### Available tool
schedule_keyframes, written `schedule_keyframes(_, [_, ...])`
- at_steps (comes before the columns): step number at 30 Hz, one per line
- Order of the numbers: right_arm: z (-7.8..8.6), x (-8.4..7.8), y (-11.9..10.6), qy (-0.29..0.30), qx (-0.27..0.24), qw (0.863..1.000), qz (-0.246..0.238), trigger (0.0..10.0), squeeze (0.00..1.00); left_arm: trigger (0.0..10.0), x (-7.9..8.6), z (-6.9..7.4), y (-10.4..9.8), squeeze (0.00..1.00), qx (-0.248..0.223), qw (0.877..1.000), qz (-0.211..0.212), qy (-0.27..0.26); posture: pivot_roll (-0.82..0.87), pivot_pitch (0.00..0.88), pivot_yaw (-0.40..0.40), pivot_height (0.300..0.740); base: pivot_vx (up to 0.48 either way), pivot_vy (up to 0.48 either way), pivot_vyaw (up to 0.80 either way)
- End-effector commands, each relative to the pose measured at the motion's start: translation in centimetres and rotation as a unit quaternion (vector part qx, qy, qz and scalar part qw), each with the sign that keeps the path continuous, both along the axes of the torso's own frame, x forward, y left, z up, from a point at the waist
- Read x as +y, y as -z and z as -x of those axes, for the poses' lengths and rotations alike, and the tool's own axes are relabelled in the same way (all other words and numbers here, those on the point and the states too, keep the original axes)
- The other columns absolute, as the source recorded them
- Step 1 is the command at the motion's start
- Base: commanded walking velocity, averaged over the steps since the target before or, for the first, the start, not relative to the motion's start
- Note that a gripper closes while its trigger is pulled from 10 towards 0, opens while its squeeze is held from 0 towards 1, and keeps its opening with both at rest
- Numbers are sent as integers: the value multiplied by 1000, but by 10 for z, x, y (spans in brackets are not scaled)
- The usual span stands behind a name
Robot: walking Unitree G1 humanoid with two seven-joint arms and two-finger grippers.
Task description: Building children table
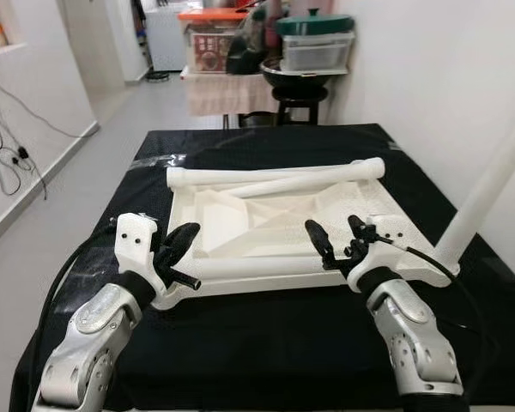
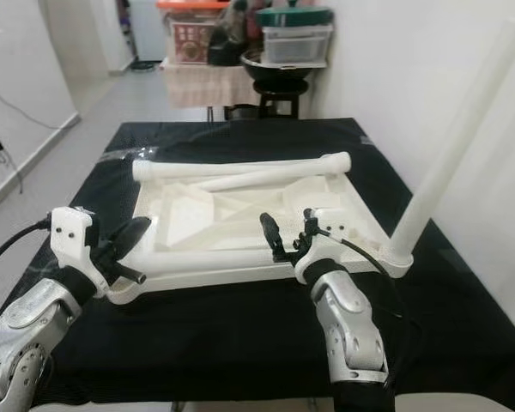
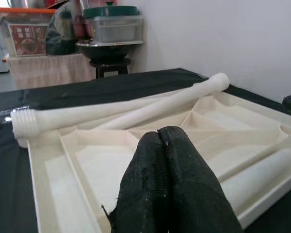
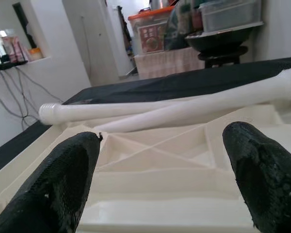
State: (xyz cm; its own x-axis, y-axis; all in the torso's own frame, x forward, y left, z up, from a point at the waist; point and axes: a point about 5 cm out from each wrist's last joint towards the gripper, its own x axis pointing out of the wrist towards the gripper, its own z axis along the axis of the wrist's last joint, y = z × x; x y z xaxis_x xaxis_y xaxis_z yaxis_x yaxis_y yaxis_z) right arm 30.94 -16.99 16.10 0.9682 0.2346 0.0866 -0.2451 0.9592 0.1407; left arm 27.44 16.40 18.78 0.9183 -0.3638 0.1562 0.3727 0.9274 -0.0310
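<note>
- The tabletop [image 1: 279,215] lies upside down, ribs up, on the black-covered table [image 1: 266,343].
- One leg [image 1: 485,193] stands upright, fitted in the near right corner.
- Two loose legs [image 1: 275,176] lie along the far edge; a third leg [image 1: 257,268] lies along the near edge.
- My left gripper [image 1: 178,249] hovers at the near left corner, fingers [image 3: 165,184] pressed together, holding nothing.
- My right gripper [image 1: 336,239] hovers over the near right edge, fingers [image 4: 262,170] spread apart, empty.
- Storage boxes [image 1: 313,43] and a stool [image 1: 296,99] stand beyond the table.
</note>
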Motion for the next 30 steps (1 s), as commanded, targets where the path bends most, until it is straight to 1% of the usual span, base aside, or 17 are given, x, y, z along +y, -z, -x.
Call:
schedule_keyframes(1, [-2, 4, 1, -7, 5, 1000, 2, 10000, 0, 10000, 1, 0, 1, 0, 3, 1000, -2, 1, -109, 0, -2, 740, 292, 0, -800])
schedule_keyframes(2, [-2, 4, 1, -8, 6, 1000, 3, 10000, 0, 10000, 1, 0, 1, 0, 2, 1000, -2, 2, -109, 0, -2, 740, 296, 0, -800])
schedule_keyframes(12, [-2, 3, -1, -12, -1, 1000, -9, 10000, 0, 10000, 1, -2, 0, 0, 2, 1000, -3, 3, -110, 0, -1, 740, 293, 0, 0])
schedule_keyframes(22, [-3, 2, 0, -15, 2, 1000, -18, 10000, 0, 10000, -1, -2, -2, 0, -5, 1000, -13, 1, -108, 0, -1, 740, 0, 0, 0])
schedule_keyframes(30, [-3, 2, 1, -17, 4, 1000, -22, 10000, 0, 10000, 1, -1, -1, 0, 0, 1000, -7, -7, -101, 0, -3, 740, 0, 0, 0])
